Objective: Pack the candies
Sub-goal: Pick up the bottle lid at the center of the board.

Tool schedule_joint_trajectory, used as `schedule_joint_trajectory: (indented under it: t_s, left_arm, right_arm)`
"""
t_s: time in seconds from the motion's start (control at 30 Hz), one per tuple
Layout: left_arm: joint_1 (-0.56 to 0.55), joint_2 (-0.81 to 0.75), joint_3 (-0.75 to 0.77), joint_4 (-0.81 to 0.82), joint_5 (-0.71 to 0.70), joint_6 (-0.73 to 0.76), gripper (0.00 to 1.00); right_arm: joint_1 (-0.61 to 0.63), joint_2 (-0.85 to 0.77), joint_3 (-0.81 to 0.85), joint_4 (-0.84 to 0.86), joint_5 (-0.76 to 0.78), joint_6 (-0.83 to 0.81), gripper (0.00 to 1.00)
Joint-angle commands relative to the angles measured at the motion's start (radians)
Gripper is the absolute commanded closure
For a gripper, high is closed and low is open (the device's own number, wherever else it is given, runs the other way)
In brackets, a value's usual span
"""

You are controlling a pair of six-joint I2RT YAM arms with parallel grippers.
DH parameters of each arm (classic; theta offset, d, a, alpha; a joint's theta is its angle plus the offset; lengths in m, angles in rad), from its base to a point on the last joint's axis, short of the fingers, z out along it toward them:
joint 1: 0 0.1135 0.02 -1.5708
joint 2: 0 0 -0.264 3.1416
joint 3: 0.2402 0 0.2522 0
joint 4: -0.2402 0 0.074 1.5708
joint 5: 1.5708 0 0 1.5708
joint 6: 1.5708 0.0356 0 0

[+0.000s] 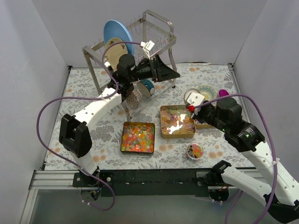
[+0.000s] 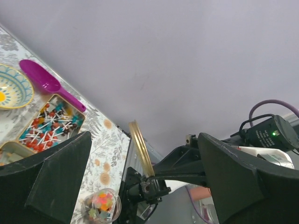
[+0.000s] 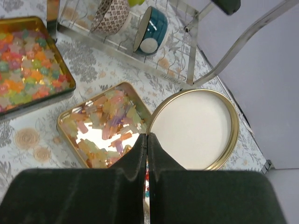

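Your right gripper (image 3: 147, 140) pinches gold lid (image 3: 194, 128) by rim, just beside gummy tin (image 3: 96, 136). Thin hold could slip and scatter gummies (image 3: 110, 109). Your left gripper (image 2: 145, 137) spread.

This looks like a robot lab cell — plain white panels (image 1: 32, 56) enclose a small table with flowered cloth (image 1: 205, 74), robot arms (image 1: 100, 107) stand on an aluminium frame (image 1: 51, 179) — with a dish rack (image 1: 154, 35) on the table.
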Motion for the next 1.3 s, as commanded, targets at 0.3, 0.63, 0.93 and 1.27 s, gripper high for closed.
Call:
schedule_joint_trajectory:
  t_s: [0.3, 0.63, 0.93, 1.27]
  left_arm:
    - [-0.086, -0.098, -0.005, -0.196, 0.104, 0.471, 0.02]
    - [-0.018, -0.139, -0.069, -0.292, 0.104, 0.353, 0.09]
    - [-0.070, -0.089, -0.072, -0.253, 0.061, 0.313, 0.19]
    - [-0.083, -0.076, -0.101, -0.348, -0.037, 0.330, 0.42]
  right_arm:
    - [-0.080, 0.092, 0.120, 0.064, -0.263, 0.138, 0.99]
    - [-0.096, 0.106, 0.079, -0.046, -0.406, -0.016, 0.99]
    - [-0.094, 0.150, 0.125, -0.048, -0.418, -0.108, 0.99]
    - [-0.086, 0.149, 0.120, -0.051, -0.411, -0.183, 0.99]
